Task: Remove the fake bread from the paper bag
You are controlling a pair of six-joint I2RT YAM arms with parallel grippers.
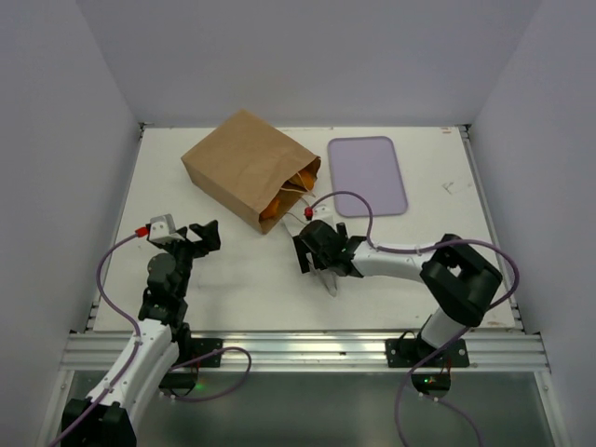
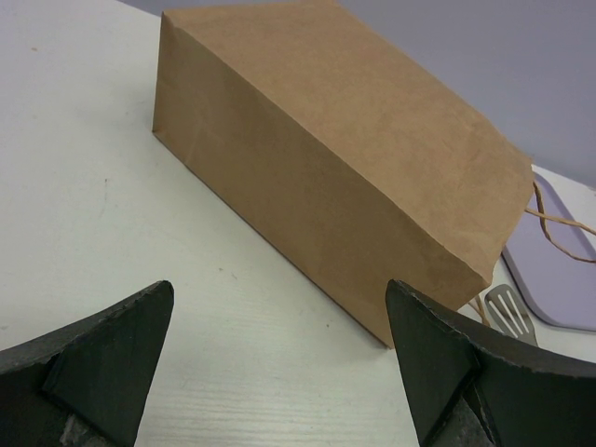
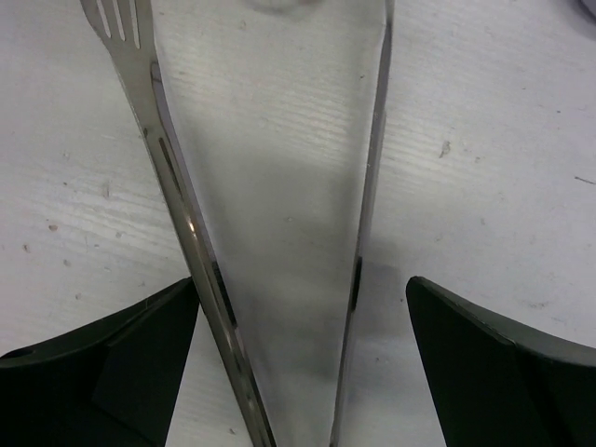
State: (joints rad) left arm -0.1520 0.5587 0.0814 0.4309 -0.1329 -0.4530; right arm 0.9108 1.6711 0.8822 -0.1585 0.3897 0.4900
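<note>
Most of the fake bread (image 1: 275,207) is hidden inside the paper bag (image 1: 237,163); picture edges crop the tongs (image 3: 172,186).

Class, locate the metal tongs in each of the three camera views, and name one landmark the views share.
Top external: centre, the tongs lie on the white table under the right gripper.
Left wrist: only a slotted tip shows at the right edge, beside the paper bag's near corner.
Right wrist: they fill the middle, running top to bottom between the open fingers.
Shared landmark: the white table.
</note>
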